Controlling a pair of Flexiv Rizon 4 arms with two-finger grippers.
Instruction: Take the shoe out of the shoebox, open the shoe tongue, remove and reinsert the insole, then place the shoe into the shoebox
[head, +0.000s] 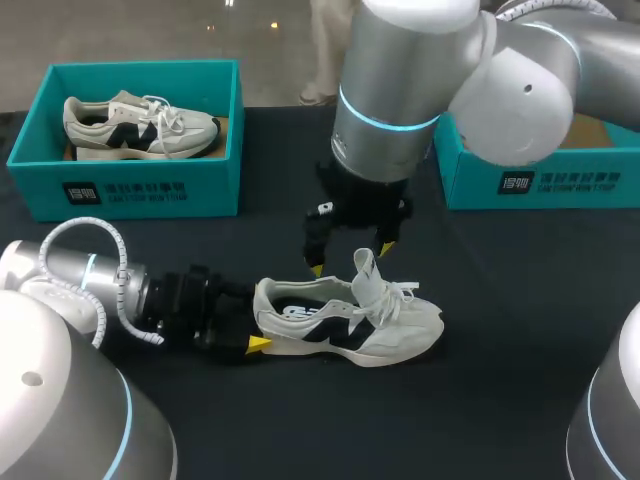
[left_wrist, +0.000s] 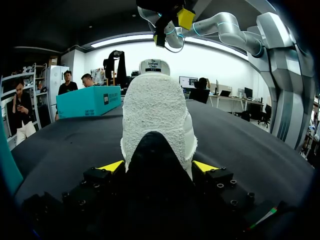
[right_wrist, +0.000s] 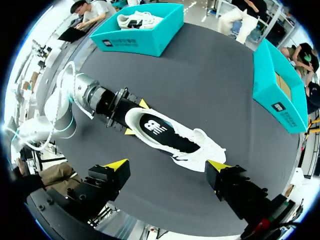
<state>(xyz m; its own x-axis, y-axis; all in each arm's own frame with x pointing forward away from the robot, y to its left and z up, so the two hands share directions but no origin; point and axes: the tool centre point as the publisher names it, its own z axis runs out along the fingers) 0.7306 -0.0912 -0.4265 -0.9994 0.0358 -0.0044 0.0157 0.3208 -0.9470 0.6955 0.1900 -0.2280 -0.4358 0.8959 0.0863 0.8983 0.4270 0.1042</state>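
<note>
A white sneaker (head: 350, 322) with dark side panels is seen standing on its sole on the black counter (head: 480, 400), outside both boxes, with its tongue (head: 366, 266) raised. The heel is clamped from both sides by the jaws of the left gripper (left_wrist: 158, 167). The right gripper (head: 350, 258) is held just above the shoe's opening, jaws apart. A second sneaker (head: 140, 125) is held in the teal left-hand shoebox (head: 140, 190) at the far side; the teal right-hand shoebox (head: 540, 185) is set opposite.
</note>
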